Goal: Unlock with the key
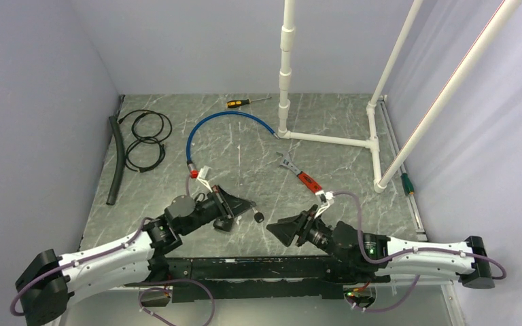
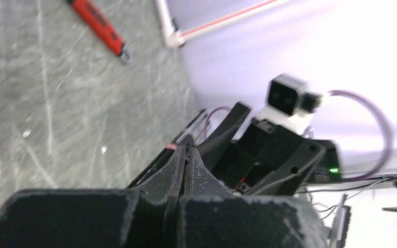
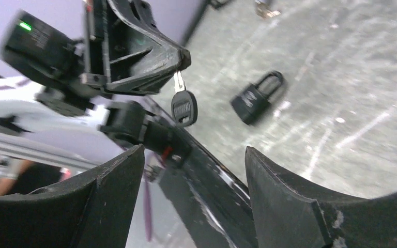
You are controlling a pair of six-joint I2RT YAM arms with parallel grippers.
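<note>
Near the front middle of the bench [image 1: 170, 180], just ahead of the two arm bases, the left end effector [image 1: 250, 204] is clamped on the key [image 1: 259, 217]. The right wrist view shows this most clearly: the two dark fingers meet at their tips on the metal blade, and the black plastic head of the key [image 3: 183, 106] hangs down below them, clear of the bench surface. From the left wrist view its own fingers [image 2: 178, 165] press together with no gap; the key itself is hidden behind them. The right end effector [image 1: 282, 231] faces the left one from just beside it, its fingers spread wide apart and holding nothing; in its own view the key hangs between and beyond the two fingertips [image 3: 134, 155]. The padlock [image 3: 256, 98] lies flat on the bench past the key, apart from it and from both end effectors; it is blurred, and the shackle appears seated in the body. Farther back lie a red-handled wrench [image 1: 302, 175], a curved blue hose [image 1: 228, 121] and a white pipe frame [image 1: 326, 139].
</note>
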